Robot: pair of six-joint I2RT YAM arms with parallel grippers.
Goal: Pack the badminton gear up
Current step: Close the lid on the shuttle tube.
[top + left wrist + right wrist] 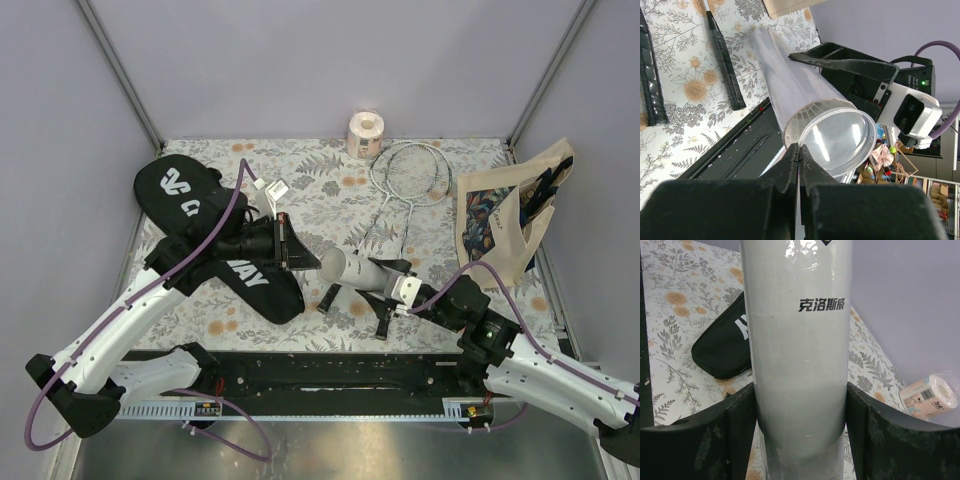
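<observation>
Tube (350, 268) is clamped in your right tool (390, 283); your left tool (799, 151) sits pinched shut on the rim of the clear lid at its far end.

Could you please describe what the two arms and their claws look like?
The left arm and right arm have white shells, black joints and a purple cable looping along each. The left claw and right claw are black, each with two broad fingers.

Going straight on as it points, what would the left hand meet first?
Probably the near end of the white tube, held by the right hand; the depth to its rim is unclear.
</observation>
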